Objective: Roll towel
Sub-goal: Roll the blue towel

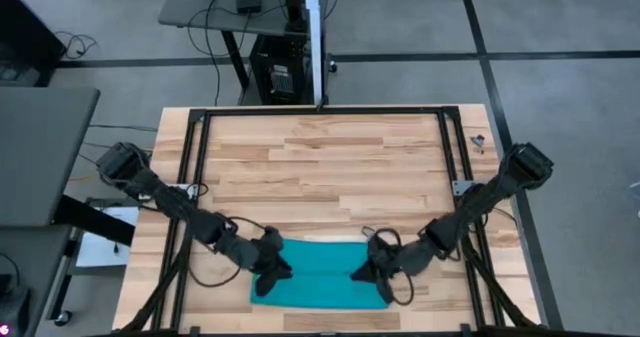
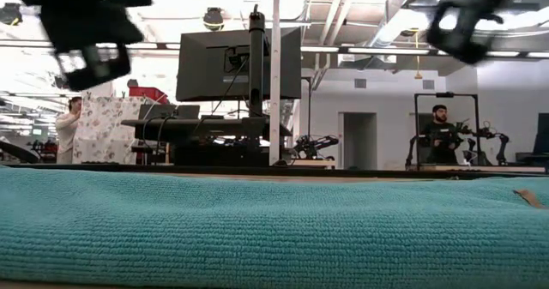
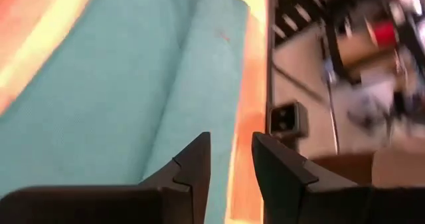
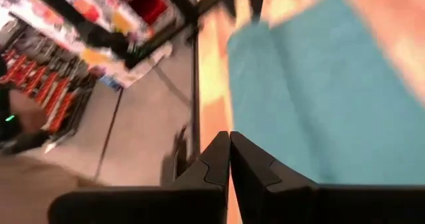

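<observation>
The towel point(image 1: 322, 275) lies flat along the near edge of the table point(image 1: 320, 162), folded lengthwise. Treat it as light, soft and limp; it will sag, so pinch the fabric at an end edge. Your left gripper point(image 1: 277, 269) hangs over one end, fingers slightly apart, empty. Your right gripper point(image 1: 362, 273) hangs over the other, fingers pressed together, empty. No containers are present.

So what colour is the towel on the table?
Plain teal towel, clearest in the low view.

One camera looks straight down, one sits level and close against the towel point(image 2: 274, 229), and both wrist cameras share it.
</observation>
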Robot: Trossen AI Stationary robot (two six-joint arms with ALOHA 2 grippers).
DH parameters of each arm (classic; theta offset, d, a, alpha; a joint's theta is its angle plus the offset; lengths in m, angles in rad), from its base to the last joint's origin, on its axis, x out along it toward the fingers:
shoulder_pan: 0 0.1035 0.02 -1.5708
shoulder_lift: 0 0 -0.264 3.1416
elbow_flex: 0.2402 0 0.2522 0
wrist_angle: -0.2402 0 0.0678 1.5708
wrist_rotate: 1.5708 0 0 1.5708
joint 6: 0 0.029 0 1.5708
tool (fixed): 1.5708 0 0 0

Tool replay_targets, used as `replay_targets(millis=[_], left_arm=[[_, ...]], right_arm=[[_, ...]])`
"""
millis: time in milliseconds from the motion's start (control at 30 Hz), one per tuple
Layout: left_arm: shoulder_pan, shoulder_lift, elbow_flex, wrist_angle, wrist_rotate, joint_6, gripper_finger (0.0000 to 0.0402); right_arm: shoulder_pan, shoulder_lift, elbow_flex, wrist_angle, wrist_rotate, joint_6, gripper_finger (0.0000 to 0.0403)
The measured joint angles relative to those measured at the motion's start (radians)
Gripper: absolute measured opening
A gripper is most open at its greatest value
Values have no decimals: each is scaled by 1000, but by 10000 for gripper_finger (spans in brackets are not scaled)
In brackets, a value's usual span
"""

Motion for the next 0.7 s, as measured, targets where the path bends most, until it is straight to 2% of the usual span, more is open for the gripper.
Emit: replay_targets(millis=[33,100,167,267,333,467,700], left_arm=[[6,-6,45,-63,31,52,104],[-3,-10,176,-292,30,128,108],[-37,16,323,-552,-22,218,107],[-100,75,495,-788,-125,302,106],[-138,103,575,-860,-182,321,109],[-181,166,639,-967,-196,308,129],[-248,302,643,-923,-187,150,191]], right_arm=[[-1,-16,18,-6,-1,-32,29],[1,-45,77,-104,-14,-51,53],[13,-50,160,-267,-28,-65,77],[48,-24,308,-519,-28,-123,115],[79,3,399,-644,-17,-157,137],[150,83,517,-848,81,-167,177],[283,277,547,-892,241,-104,213]])
